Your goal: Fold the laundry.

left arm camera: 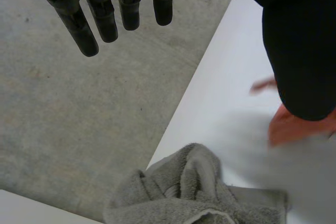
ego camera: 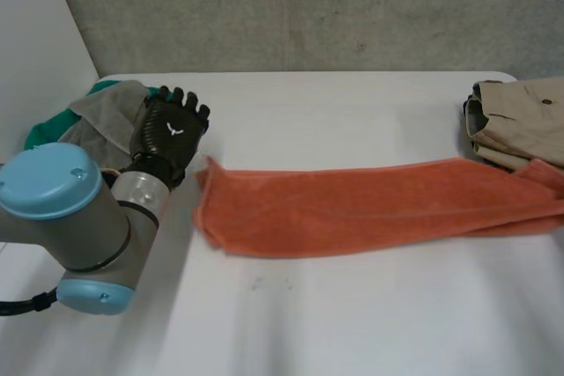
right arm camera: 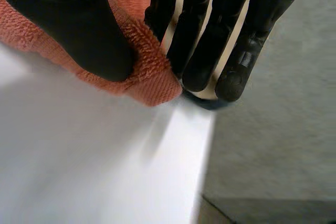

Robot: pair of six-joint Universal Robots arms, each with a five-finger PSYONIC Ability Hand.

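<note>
axis of the orange towel (ego camera: 370,204) runs l-to-r across the white table (ego camera: 352,323). your right hand (right arm camera: 79,24) pinches its right end w/ thumb at the table edge. left hand (ego camera: 172,129), fingers straight and holding nothing, sits just beside the free left end.

Left hand (ego camera: 169,132) straight-fingered, right hand (right arm camera: 79,24) pinching towel (right arm camera: 153,74).

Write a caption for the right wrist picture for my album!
Right hand pinching an end of the orange towel beside the edge of the white table.
</note>
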